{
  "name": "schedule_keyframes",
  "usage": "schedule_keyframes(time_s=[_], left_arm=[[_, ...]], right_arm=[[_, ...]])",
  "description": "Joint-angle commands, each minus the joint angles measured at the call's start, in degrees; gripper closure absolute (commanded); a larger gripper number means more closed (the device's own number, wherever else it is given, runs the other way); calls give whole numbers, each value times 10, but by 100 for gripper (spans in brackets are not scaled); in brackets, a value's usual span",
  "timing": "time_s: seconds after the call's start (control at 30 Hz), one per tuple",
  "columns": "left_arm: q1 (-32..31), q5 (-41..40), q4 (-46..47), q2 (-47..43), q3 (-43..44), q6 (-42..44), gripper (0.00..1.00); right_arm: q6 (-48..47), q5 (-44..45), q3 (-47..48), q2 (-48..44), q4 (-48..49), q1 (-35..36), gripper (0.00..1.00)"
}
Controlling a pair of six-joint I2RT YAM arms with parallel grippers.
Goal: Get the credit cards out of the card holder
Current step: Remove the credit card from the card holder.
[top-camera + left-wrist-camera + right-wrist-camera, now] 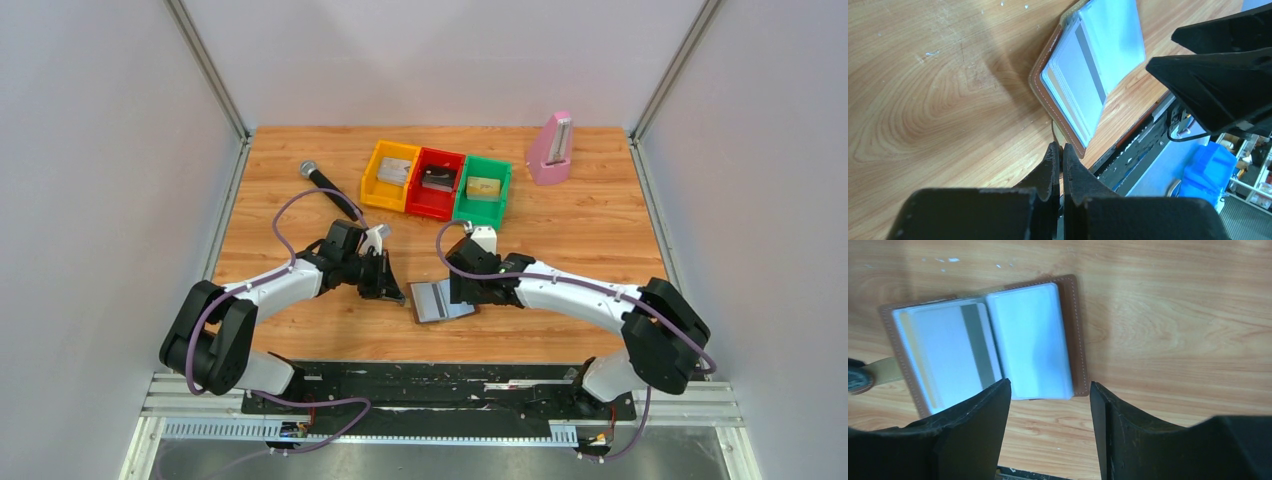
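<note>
In the top view, the card holder [438, 300] is seen lying open and flat close to the middle of the table's near edge, between the 2 arms. The left gripper [396, 294] is set at its left side and the right gripper [453, 297] over its right side. 3 bins, yellow [389, 176], red [436, 184] and green [482, 190], are lined up toward the far edge, well apart from the work.

In the left wrist view, the left fingers are pressed together, and a thin tan closure strap [1054, 134] is seen running from the holder's rim into them. The strap is judged to be pinched so that the holder is kept open and cannot slide while a card is pulled. A card [1070, 82] with a grey stripe is shown tucked in the sleeve of 1 panel.

In the right wrist view, the right jaws are spread wide with nothing between them. They are held over the holder's near rim, straddling the fold and the plain panel [1030, 340], probably to line up for a grasp. The striped card lies inside the other panel, on the strap side, so no card is out yet. Whether the plain panel holds a card cannot be told.
</note>
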Motion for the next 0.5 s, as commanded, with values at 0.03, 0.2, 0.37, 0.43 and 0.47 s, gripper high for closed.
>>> schedule_keyframes(time_s=[0.03,0.2,0.37,0.43,0.47], left_arm=[[-2,25,9,-1,24,13,100],[-2,30,10,-3,25,12,100],[-2,32,8,-2,25,12,100],[-2,32,8,-1,25,13,100],[-2,32,8,-2,25,12,100]], right_arm=[[-36,-51,21,-48,54,-1,38],[-62,-122,10,-36,124,-1,36],[-71,-166,17,3,154,-1,33],[-76,-180,17,17,165,-1,32],[-79,-194,16,25,169,-1,31]])
